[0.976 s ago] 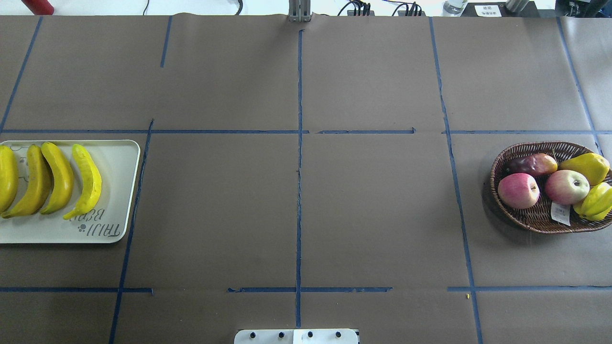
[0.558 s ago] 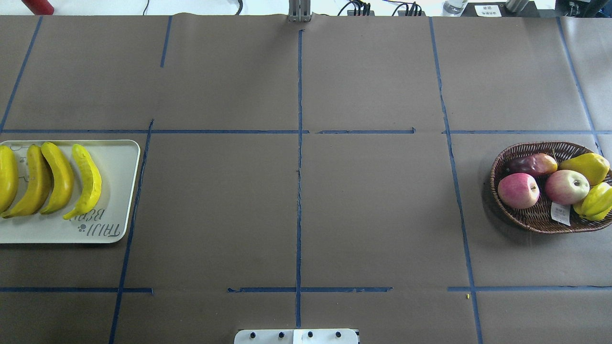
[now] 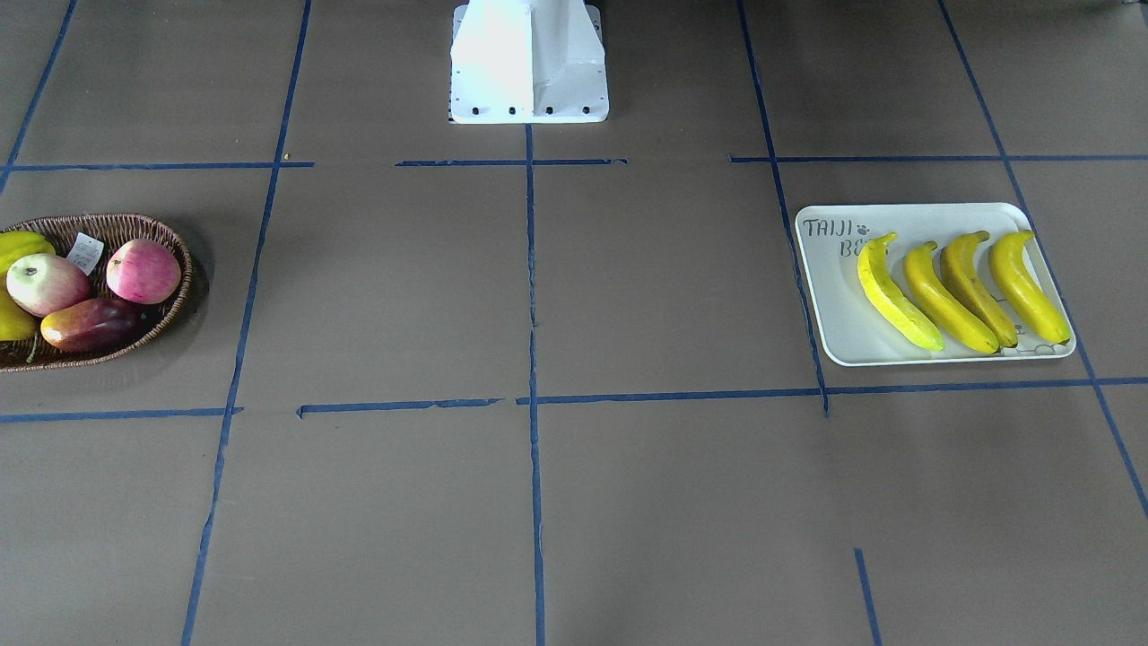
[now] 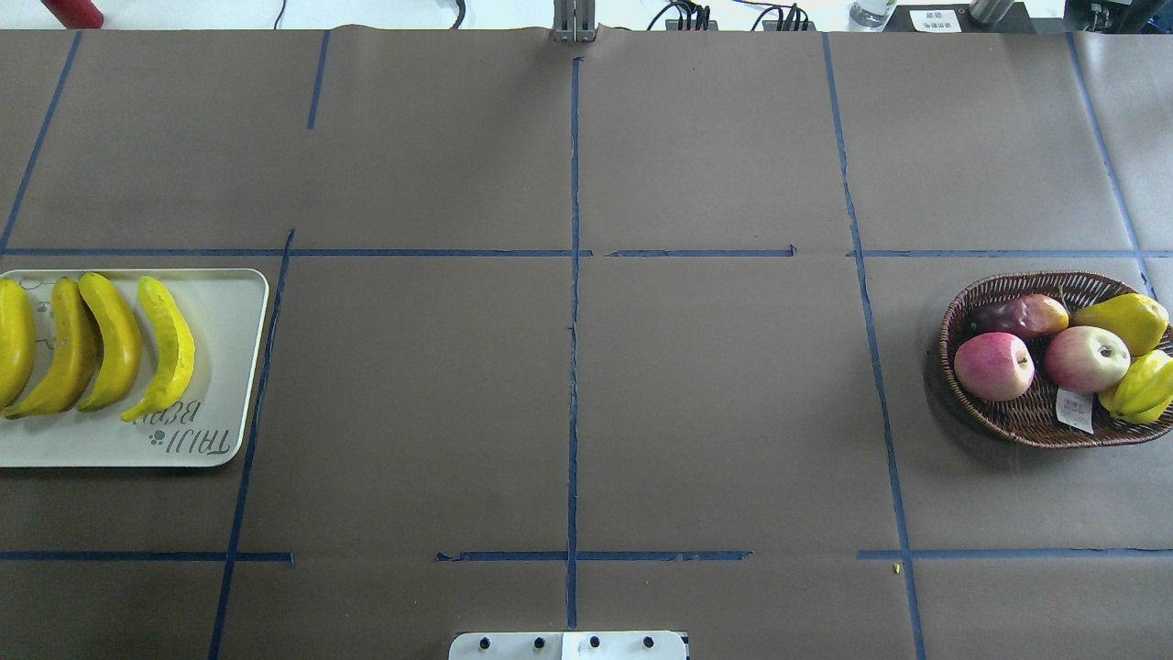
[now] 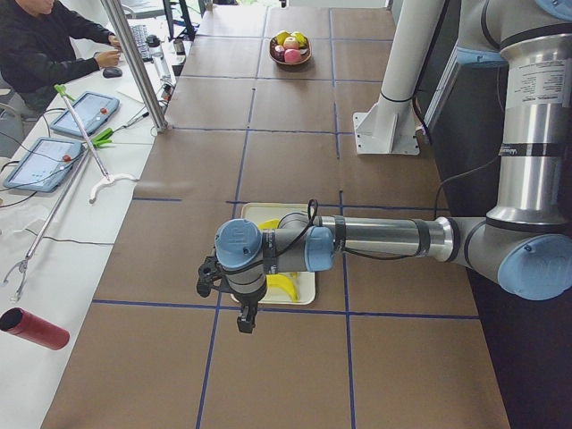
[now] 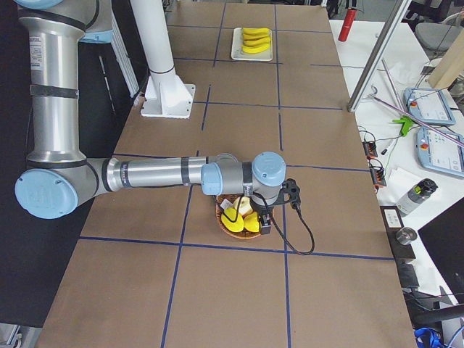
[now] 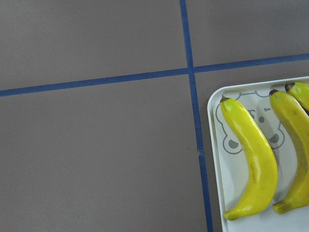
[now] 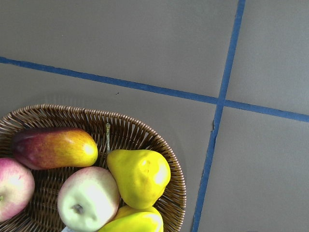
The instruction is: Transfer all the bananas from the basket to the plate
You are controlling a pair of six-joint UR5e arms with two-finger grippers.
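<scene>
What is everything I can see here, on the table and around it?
bananas: four, yellow, on the plate
plate: one, pale, table's end at robot's left
basket: one, brown wicker, opposite end
apples: two, red-pink, in the basket
dark red fruit: one, in the basket
yellow fruits: two, in the basket
tag: one, white, in the basket
table: one, brown, blue tape lines
red cylinder: one, on the white side bench
person: one, dark top, at the side bench
base: one, white, table's edge
arms: two, grey with blue joints, left above the plate, right above the basket
</scene>
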